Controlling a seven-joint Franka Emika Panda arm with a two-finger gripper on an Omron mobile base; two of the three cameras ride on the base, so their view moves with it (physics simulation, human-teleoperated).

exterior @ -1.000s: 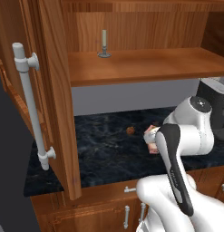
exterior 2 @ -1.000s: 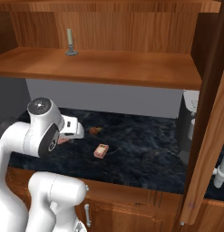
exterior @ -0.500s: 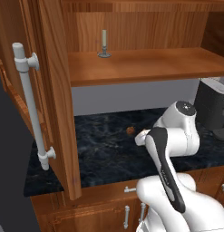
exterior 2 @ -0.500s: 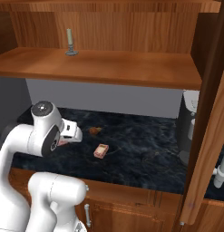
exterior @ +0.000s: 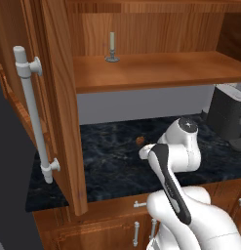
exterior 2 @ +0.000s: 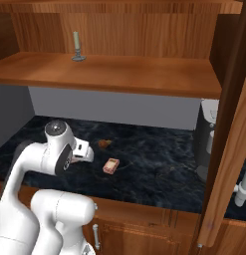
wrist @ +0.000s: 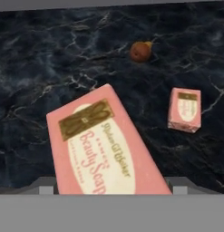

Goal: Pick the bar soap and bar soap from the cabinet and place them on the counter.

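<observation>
Since the earlier frame the arm has swung left and lower over the bench (exterior: 107,166), shelf (exterior: 156,71) holding just the candle (exterior: 111,47). Right base view: one soap (exterior 2: 110,166) lies flat on the bench beside the pincer (exterior 2: 84,152). Hand view: second soap (wrist: 104,145) sits between the wide-set fingers, apparently held for placing near the first; brown lump (wrist: 140,51) beyond.

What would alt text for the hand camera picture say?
A pink bar soap labelled Beauty Soap fills the foreground, over a black marble counter. A second bar soap lies flat farther off, beside a small round brown lump.
</observation>
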